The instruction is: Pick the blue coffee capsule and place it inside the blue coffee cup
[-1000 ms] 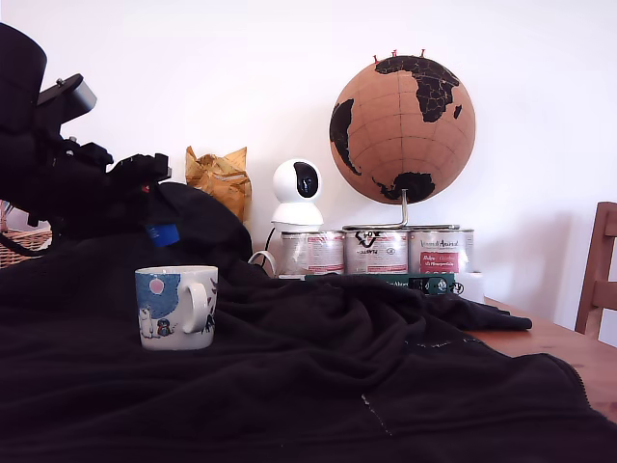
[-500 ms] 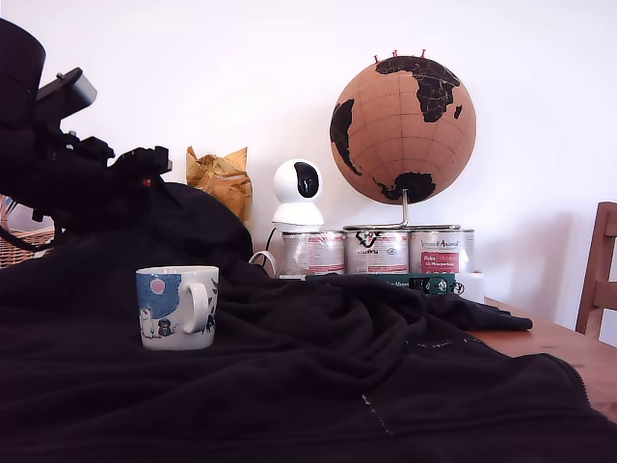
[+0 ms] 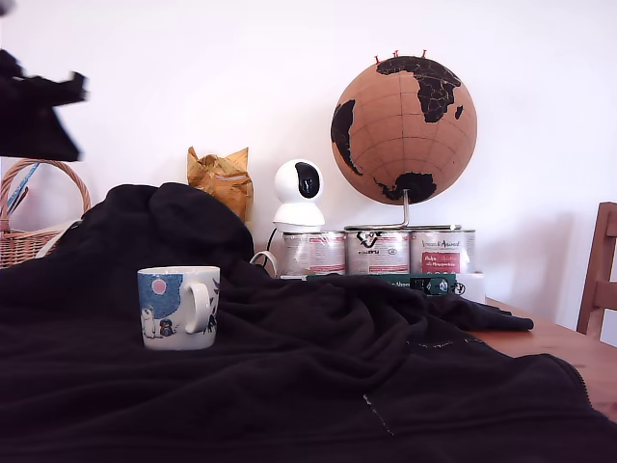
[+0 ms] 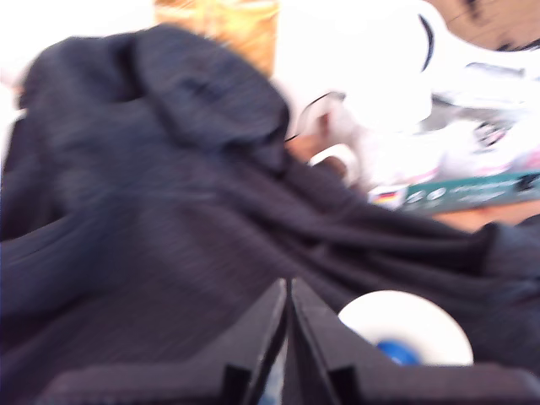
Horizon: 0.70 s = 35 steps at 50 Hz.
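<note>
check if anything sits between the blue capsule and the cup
Nothing visible does. In the wrist view the blue capsule appears to lie already inside the cup, and the tool is off to the side with jaws together.

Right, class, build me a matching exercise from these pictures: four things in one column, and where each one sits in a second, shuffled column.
Things
1. blue coffee capsule
2. blue coffee cup
3. globe
4. wicker basket

Places
A. at the exterior view's left edge
B. upright on the black blanket
C. inside the cup
D. on a stand above the silver tins

Pairs: 1-C, 2-B, 3-D, 4-A
</note>
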Motion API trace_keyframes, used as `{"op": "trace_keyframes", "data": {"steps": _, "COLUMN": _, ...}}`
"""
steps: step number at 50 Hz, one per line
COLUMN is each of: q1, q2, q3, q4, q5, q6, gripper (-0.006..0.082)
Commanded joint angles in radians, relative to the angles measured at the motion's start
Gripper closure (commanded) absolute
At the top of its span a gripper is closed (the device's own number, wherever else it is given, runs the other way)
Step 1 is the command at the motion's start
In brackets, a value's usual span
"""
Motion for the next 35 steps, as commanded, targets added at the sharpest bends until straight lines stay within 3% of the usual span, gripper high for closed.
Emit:
{"op": "trace_keyframes", "data": {"steps": 1, "q1": 0.016, "q2": -0.071, "q3": 0.0, "q4": -0.061, "q5": -0.005, "q6": 0.023, "gripper": 0.0786}}
{"op": "trace_keyframes", "data": {"steps": 16, "q1": 0.063, "q2": -0.36, "q3": 0.0, "q4": -0.373, "q5": -0.006, "q6": 0.045, "gripper": 0.0786}}
{"op": "trace_keyframes", "data": {"steps": 35, "q1": 0.063, "q2": -0.552, "q3": 0.0, "q4": -0.577, "q5": -0.006, "q6": 0.05, "gripper": 0.0786}}
